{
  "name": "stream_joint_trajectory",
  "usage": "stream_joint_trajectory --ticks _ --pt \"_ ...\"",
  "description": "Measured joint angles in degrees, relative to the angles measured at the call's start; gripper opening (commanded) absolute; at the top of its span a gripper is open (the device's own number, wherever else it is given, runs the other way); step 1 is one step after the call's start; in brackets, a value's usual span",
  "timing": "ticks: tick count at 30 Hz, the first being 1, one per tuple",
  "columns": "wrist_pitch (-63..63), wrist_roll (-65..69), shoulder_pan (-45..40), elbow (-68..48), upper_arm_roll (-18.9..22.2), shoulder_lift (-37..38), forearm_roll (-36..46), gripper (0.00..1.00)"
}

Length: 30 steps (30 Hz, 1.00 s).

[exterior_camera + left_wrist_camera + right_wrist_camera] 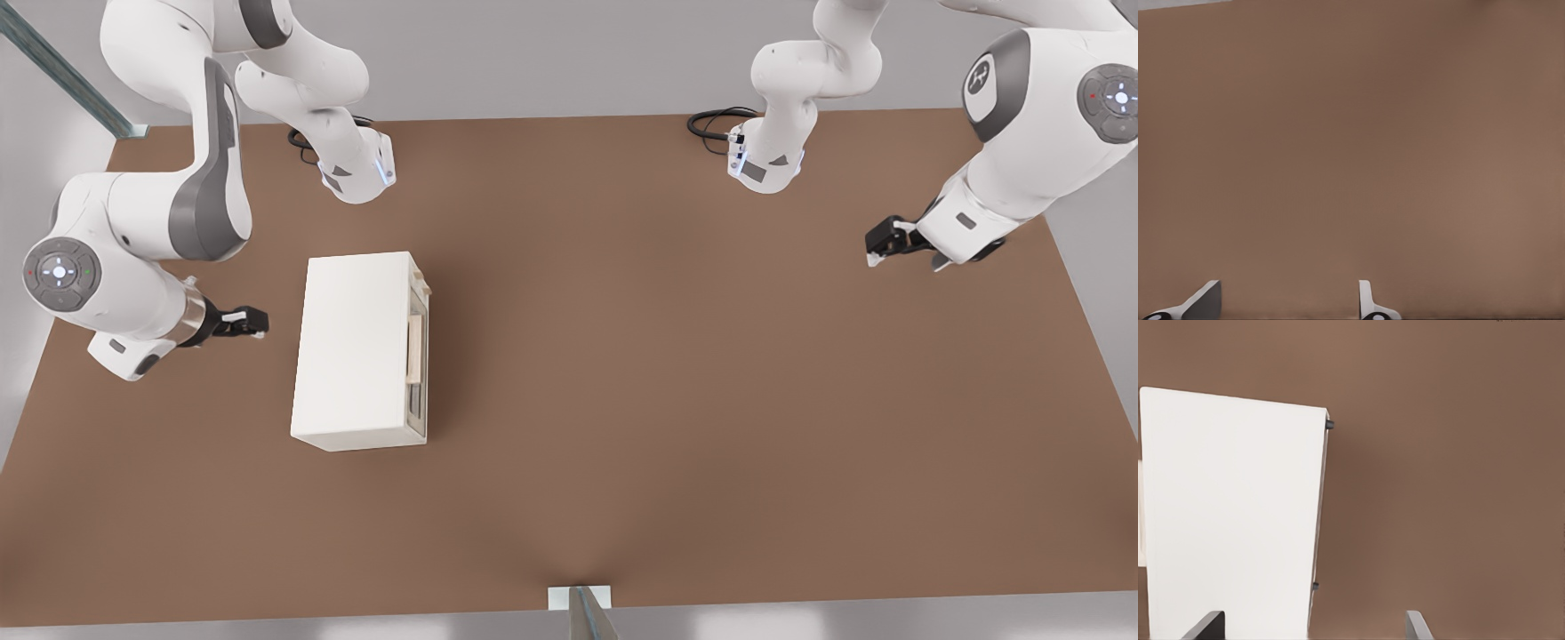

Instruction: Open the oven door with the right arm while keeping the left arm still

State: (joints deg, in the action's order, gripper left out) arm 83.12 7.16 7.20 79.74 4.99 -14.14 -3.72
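Observation:
The cream-white oven (356, 351) stands on the brown table (676, 373), left of centre in the front view. Its oven door (418, 356), shut flat against the box, faces the front view's right and carries a pale tan bar handle (414, 351). My right arm's gripper (253, 322) hovers at the opposite, back side of the oven, a short gap from it. In the right wrist view the gripper (1313, 630) is open, its dark fingertips (1205, 627) wide apart with nothing between them, and the plain oven top (1231, 513) fills the left part. The door is hidden in that view.
Both arm bases (360, 173) stand at the table's far edge with black cables (711, 120). The parked left arm (1022, 151) hangs over the far right corner. A small metal post (582, 609) sits at the near edge. Brown tabletop stretches right of the oven.

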Motion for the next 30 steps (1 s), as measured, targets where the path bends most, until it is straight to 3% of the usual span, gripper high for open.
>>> stream_joint_trajectory --ticks 2,3,4,7,10,13,20,30 --pt "-0.2 0.8 0.1 0.8 -0.1 -0.2 -0.3 0.98" --pt "-0.3 1.0 0.9 1.8 -0.4 -1.2 -1.2 0.31" --pt "-0.6 0.7 3.0 2.4 -0.8 -2.7 -2.8 0.21" --pt "-2.3 -0.9 10.8 1.1 -1.6 -10.1 -13.6 0.21" --pt "-6.2 -5.2 15.8 -1.1 -5.8 -14.2 -19.9 0.21" --pt "-11.7 -9.4 22.6 -9.8 -6.2 -19.3 -25.2 0.21" --pt "-18.1 -19.2 30.2 -19.8 -4.5 -29.8 -30.2 0.21" --pt "-18.5 -29.1 33.9 -22.5 -3.8 -36.3 -32.7 0.21"
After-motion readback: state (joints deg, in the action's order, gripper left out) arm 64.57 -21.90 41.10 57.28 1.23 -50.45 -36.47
